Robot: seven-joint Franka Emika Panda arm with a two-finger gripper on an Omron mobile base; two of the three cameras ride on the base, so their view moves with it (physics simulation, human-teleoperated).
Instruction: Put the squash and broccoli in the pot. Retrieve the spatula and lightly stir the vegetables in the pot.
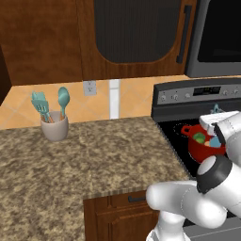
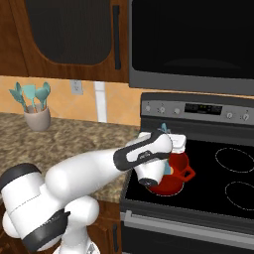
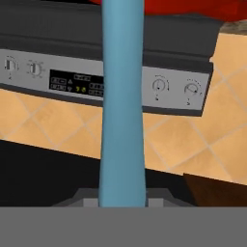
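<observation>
Light-blue spatula [image 3: 122, 96] sits clamped in the gripper [image 2: 166, 169], seemingly dipping into the pot [image 1: 202, 146].

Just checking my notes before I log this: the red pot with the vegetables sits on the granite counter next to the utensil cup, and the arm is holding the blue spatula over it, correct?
Not quite. The red pot sits on the black stovetop, not on the granite counter by the utensil cup; the left base view shows this. The rest holds: the arm has the blue spatula over the pot.

Counter [image 1: 94, 155] lies open up to the utensil cup [image 1: 54, 126]; pot [image 1: 200, 149] interior looks crowded.
</observation>
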